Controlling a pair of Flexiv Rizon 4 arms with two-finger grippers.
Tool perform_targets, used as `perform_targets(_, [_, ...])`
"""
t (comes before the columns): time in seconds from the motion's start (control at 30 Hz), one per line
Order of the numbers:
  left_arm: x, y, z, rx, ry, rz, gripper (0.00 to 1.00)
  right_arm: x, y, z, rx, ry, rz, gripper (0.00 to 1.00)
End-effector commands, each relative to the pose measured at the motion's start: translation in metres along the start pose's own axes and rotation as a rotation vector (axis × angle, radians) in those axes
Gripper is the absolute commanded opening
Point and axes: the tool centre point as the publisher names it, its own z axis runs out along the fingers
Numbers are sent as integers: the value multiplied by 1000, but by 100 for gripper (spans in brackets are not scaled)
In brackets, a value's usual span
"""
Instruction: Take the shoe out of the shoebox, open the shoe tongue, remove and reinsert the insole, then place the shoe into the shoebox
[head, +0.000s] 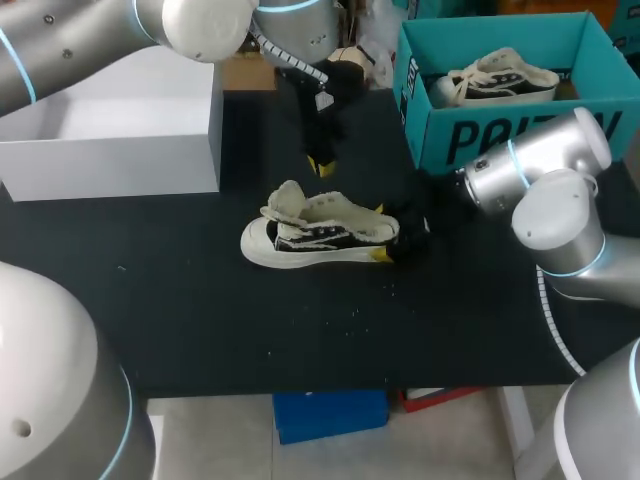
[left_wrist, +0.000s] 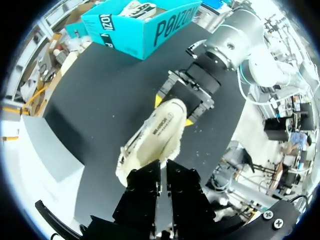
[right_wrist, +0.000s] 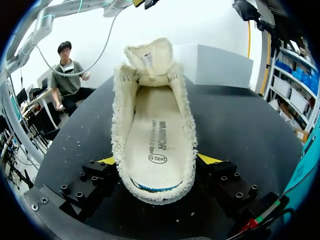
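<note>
The shoe (head: 318, 238) lies on the table (head: 200, 320), its heel pinched by the right jaws at 3 o'clock. The left jaws hang pressed together at 12. It looks light, soft-walled and fleecy; I'd peel the floppy insole (right_wrist: 157, 130) up from its heel edge.

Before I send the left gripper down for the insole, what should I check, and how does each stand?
1. Shoe out of the shoebox: ok.
2. Right gripper shut on the shoe's heel, one finger on each side: ok.
3. Tongue folded up and forward, opening exposed: ok.
4. Insole lying flat inside, in plain sight: ok.
5. Left gripper open for a pinch: not ok, its fingers are together and it sits beyond the shoe, not over it.
</note>
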Motion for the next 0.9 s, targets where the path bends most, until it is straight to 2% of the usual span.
perform_targets(0.03, [-6,-5,1,-150,288,1031,0,-1,-1,2,0,0,1,0])
perform_targets(0.27, [-6,-5,1,-153,294,1051,0,-1,-1,2,0,0,1,0])
perform_targets(0.3, [-6,-6,4,-201,299,1076,0,-1,-1,2,0,0,1,0])
perform_targets(0.37, [-9,-7,9,-205,317,1163,0,-1,-1,2,0,0,1,0])
perform_targets(0.4, [-11,-7,13,-246,323,1116,0,-1,-1,2,0,0,1,0])
perform_targets(0.47, [-15,-6,16,-268,303,1121,0,-1,-1,2,0,0,1,0])
perform_targets(0.63, [-21,-8,26,-232,250,1156,0,-1,-1,2,0,0,1,0])
perform_targets(0.9, [-19,-15,49,-197,246,1100,0,-1,-1,2,0,0,1,0])
